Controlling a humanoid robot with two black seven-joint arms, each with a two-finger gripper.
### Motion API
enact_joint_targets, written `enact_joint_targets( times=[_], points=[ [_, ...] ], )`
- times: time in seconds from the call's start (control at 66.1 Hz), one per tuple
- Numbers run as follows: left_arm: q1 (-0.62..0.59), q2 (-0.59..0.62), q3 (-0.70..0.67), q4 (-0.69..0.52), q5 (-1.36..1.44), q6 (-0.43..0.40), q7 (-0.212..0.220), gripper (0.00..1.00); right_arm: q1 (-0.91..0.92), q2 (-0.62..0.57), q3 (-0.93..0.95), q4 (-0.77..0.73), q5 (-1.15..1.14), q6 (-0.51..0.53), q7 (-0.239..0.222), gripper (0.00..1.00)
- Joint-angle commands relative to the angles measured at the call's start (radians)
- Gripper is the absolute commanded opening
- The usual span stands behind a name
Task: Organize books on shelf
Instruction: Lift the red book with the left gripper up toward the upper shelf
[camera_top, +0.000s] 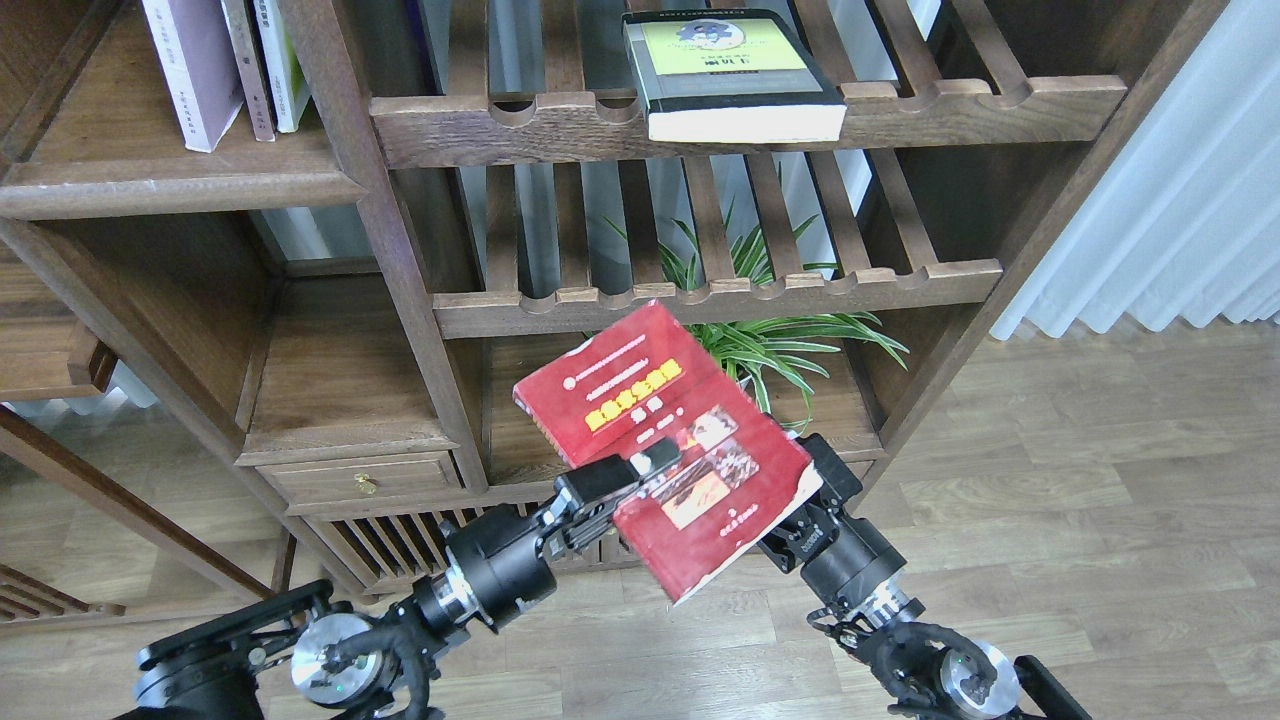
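A: Where was the red book (664, 440)?

B: Held up in the air between both arms, cover facing up and tilted. The left gripper (655, 462) was clamped on its near-left edge, one finger (660, 458) lying across the cover.

A: And the right gripper (815, 490)?

B: Tucked behind the book's right corner, touching it. Its fingers were hidden, so I could not tell whether they were closed.

A: The other books?

B: The grey-black book (735, 75) lay flat on the slatted rack (750, 120) high above the grippers. The lavender book (195, 70) stood on the shelf (180, 185) far up to the left gripper's left, beside two other spines.

A: Anything behind?

B: A green plant (770, 335), just beyond the red book.
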Motion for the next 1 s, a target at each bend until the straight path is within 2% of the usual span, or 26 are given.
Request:
enact_joint_targets(
  times=[0.0,0.106,0.484,0.847,0.983],
  points=[
    [-0.028,-0.068,-0.015,0.000,0.000,0.000,-0.002,0.07,0.001,0.001,-0.001,-0.002,0.000,-0.002,0.000,0.99],
    [-0.074,-0.143,-0.046,0.000,0.000,0.000,-0.002,0.07,0.001,0.001,-0.004,-0.002,0.000,-0.002,0.000,0.99],
    [-0.184,-0.143,-0.123,0.000,0.000,0.000,-0.002,0.07,0.002,0.001,-0.009,-0.003,0.000,-0.002,0.000,0.99],
    [-0.280,-0.143,-0.141,0.000,0.005,0.000,-0.006,0.07,0.016,0.001,-0.015,-0.006,-0.002,-0.002,0.000,0.99],
    [-0.347,-0.143,-0.164,0.000,0.008,0.000,-0.008,0.07,0.022,0.000,-0.017,-0.012,-0.002,-0.002,0.000,0.99]
  ],
)
